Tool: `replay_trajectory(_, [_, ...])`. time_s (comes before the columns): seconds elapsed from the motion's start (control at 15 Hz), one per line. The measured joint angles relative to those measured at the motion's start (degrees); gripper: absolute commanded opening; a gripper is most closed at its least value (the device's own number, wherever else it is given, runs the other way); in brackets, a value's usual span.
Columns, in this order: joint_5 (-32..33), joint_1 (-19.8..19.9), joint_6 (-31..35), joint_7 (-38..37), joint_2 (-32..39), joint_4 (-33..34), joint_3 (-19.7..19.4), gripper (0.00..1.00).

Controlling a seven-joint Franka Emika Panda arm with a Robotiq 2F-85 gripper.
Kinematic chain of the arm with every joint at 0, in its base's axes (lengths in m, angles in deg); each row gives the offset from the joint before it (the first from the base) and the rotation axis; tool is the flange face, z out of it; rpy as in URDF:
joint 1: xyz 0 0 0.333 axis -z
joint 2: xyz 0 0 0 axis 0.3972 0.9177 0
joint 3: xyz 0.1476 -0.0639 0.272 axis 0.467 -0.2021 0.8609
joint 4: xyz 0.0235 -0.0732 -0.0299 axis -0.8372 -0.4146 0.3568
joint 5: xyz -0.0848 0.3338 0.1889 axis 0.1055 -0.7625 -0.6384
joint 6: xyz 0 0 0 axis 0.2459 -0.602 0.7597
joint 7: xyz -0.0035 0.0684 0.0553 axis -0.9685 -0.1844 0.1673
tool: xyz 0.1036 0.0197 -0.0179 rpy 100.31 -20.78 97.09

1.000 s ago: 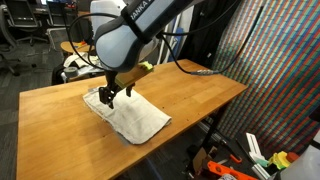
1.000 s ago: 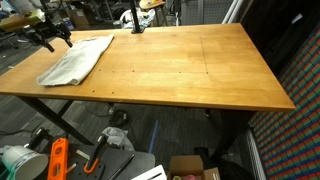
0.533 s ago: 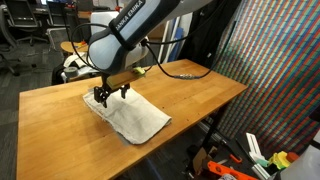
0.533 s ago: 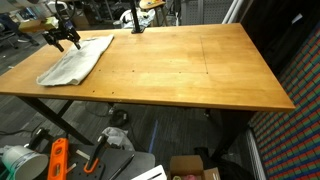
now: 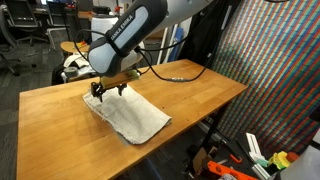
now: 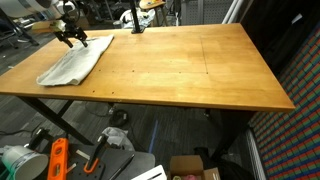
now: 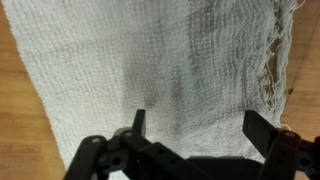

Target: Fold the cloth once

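Observation:
The cloth (image 5: 128, 113) is an off-white woven sheet lying on the wooden table (image 5: 200, 95), somewhat rumpled in an exterior view (image 6: 72, 61). My gripper (image 5: 104, 92) hangs just above its far corner, open with nothing between the fingers. It shows over that same end of the cloth in an exterior view (image 6: 71, 38). In the wrist view the cloth (image 7: 150, 60) fills most of the frame, its frayed edge at the right. The gripper (image 7: 196, 128) stands wide apart over the fabric, empty.
The table (image 6: 180, 70) stretches away bare wood beside the cloth. Chairs and clutter stand behind it (image 5: 75, 62). Under and beside the table lie tools and boxes (image 6: 60, 160). A patterned screen (image 5: 285, 70) stands past one table end.
The gripper has moved along the cloth toward its far corner, staying open. The cloth has not moved.

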Motion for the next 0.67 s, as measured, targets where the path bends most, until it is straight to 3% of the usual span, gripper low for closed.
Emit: replay_trajectory(0.67, [-0.76,-0.74,-0.47,-3.53,5.93,6.06,-2.50,1.00])
